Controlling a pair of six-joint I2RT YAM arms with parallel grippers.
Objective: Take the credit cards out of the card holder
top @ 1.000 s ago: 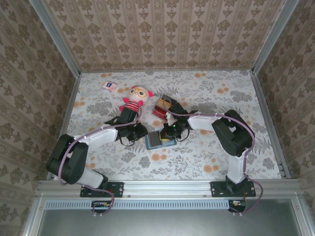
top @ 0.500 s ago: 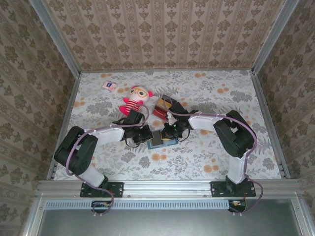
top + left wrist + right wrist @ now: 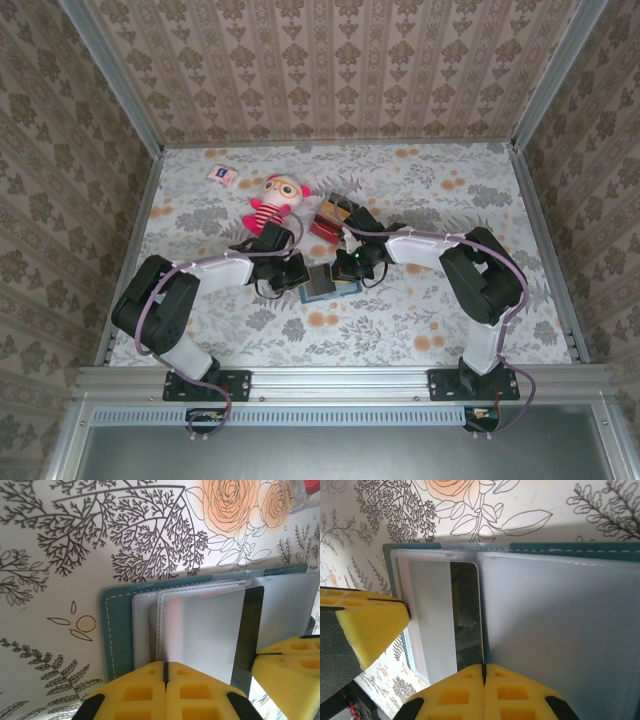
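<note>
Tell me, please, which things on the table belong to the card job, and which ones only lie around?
For the job: card holder; dark card in its slot.
Lying about: plush doll; small packet; clear plastic box beyond the card holder.

Card holder [image 3: 117, 630], just ahead of the left gripper [image 3: 165, 674]: soft teal cover, matt, edged with white stitching. Inner sleeves [image 3: 555, 630]: frosted translucent plastic, smooth, with a dull sheen. Credit card [image 3: 465, 620] at the right gripper [image 3: 483, 672] tip: dark, glossy, mirror-like. Pads [image 3: 135, 690]: yellow, matt, moulded with square recesses. Table cover [image 3: 75, 540] beyond the pads: smooth, matt, flower-printed.
</note>
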